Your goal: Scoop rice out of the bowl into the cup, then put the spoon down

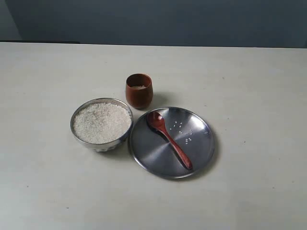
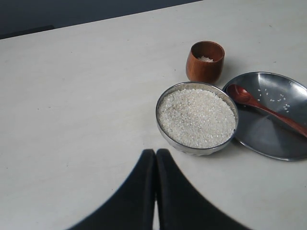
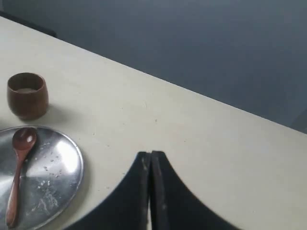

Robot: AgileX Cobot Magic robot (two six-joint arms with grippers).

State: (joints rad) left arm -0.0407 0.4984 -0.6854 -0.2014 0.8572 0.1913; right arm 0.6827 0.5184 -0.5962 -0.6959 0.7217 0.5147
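Where steel plate (image 1: 201,148) gleams, slim wooden spoon (image 1: 169,138) lies.

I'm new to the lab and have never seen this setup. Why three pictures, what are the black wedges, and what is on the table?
It is a two-armed robot, one moment seen by three cameras. One camera looks on from off the arms; the other two sit on the wrists. The black wedges are the left gripper and right gripper, both shut and holding nothing. On the table are a steel bowl heaped with rice, a brown cup with a little rice inside, and a wooden spoon lying on a steel plate among stray grains.
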